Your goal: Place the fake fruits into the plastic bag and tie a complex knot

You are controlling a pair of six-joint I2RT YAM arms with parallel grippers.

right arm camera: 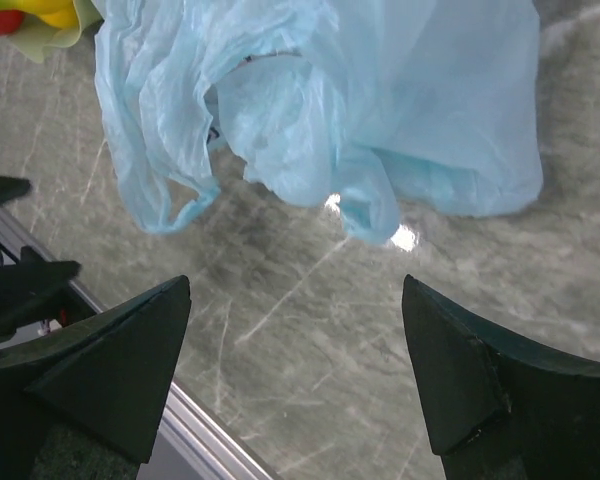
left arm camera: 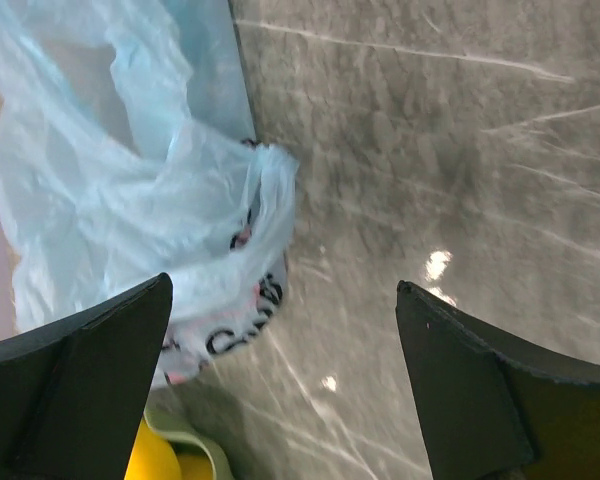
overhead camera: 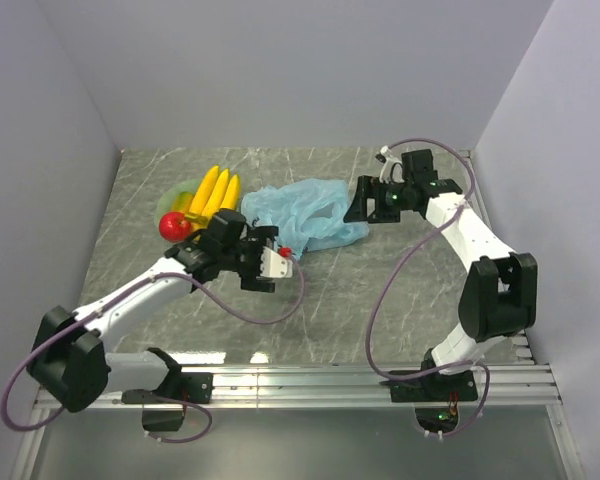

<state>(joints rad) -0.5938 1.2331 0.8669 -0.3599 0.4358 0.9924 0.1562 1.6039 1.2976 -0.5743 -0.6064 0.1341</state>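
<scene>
The light-blue plastic bag (overhead camera: 310,212) lies crumpled on the table's middle, empty as far as I can see. The yellow banana bunch (overhead camera: 216,192) and red apple (overhead camera: 175,226) sit on the pale green dish (overhead camera: 178,199) to its left; a yellow-green fruit shows beside them. My left gripper (overhead camera: 276,252) is open and empty beside the bag's near left corner; the left wrist view shows the bag's printed edge (left arm camera: 220,310) by its left finger and a yellow fruit (left arm camera: 150,460). My right gripper (overhead camera: 361,206) is open and empty at the bag's right end, above the bag (right arm camera: 330,100) and a handle loop (right arm camera: 170,205).
A metal rail (overhead camera: 310,382) runs along the near table edge and also shows in the right wrist view (right arm camera: 215,440). Grey walls close in the left, back and right. The left arm's black parts (right arm camera: 15,290) show in the right wrist view.
</scene>
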